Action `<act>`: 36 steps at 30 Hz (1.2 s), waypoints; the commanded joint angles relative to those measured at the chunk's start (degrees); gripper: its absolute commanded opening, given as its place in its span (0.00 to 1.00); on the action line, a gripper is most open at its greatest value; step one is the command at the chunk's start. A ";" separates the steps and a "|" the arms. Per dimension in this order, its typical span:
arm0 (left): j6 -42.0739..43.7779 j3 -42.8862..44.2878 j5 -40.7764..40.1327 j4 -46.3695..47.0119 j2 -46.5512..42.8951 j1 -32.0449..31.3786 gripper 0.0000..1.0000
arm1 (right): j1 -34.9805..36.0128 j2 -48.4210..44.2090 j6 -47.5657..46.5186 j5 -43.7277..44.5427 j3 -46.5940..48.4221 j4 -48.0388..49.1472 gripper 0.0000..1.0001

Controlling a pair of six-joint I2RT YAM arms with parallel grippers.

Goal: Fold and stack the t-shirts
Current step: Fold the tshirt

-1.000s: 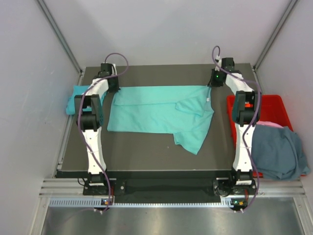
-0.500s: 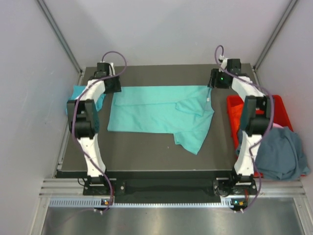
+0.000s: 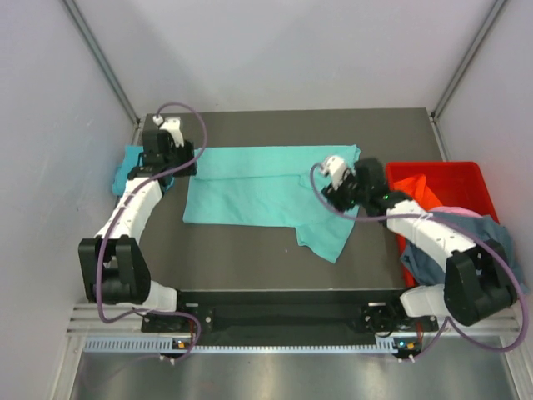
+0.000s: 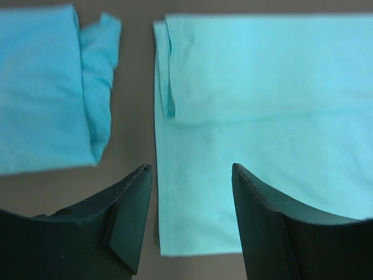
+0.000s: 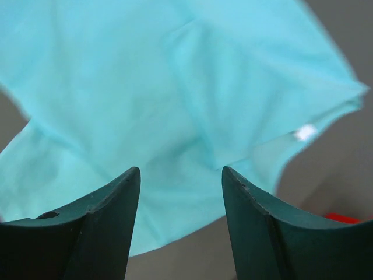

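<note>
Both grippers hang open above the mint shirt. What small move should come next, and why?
Probably lower the right gripper and close it on the right side of the mint-teal shirt: a sleeve flap juts toward the near edge there, while the shirt's left edge under the left gripper lies straight and flat.

Centre: mint-teal t-shirt (image 3: 266,187), plain, with a small white label (image 5: 304,132). Nine o'clock: brighter cyan-blue t-shirt (image 3: 125,167), plain. Three o'clock: red crate (image 3: 450,177). Four o'clock: slate grey-blue t-shirt (image 3: 495,236). Table (image 3: 250,267): dark grey-brown. Arms (image 3: 137,204): white with black joints.
</note>
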 commanded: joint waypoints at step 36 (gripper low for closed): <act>3.05 -8.33 -2.82 -2.49 -4.27 0.19 0.59 | 26.53 -6.62 -16.82 4.16 -12.77 -24.98 0.45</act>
